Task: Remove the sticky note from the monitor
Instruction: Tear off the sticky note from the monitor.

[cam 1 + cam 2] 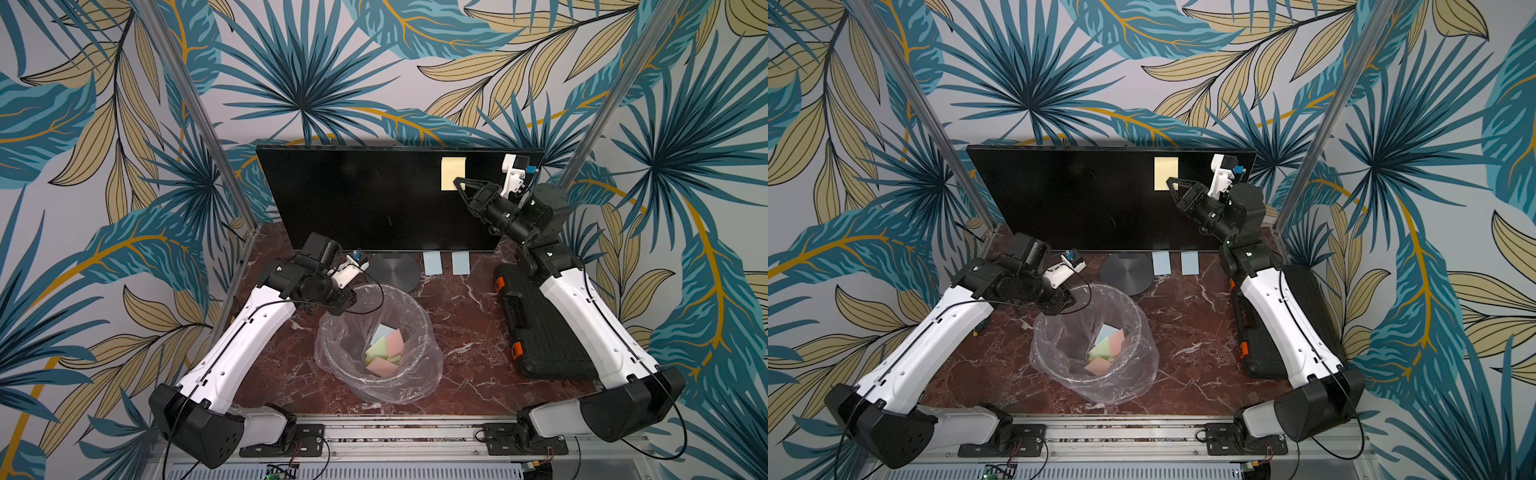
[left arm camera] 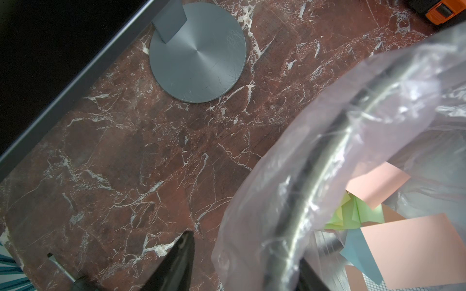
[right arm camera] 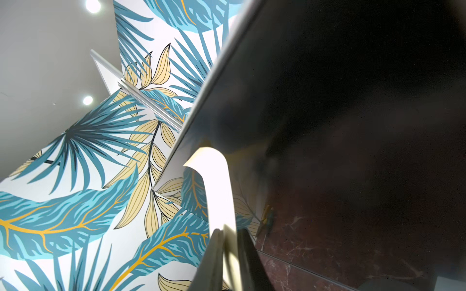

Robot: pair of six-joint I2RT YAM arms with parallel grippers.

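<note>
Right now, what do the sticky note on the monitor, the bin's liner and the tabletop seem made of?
The sticky note looks like thin pale-yellow matte paper, curling off the monitor in the right wrist view. The liner: thin clear plastic film, crinkled and glossy. The tabletop: red-brown marble look, white veins; possibly printed.

Nothing legible appears in any view: the yellow sticky note (image 1: 453, 172) has a plain, unmarked face, and the monitor (image 1: 365, 199) screen is dark, with no readable logo.
</note>
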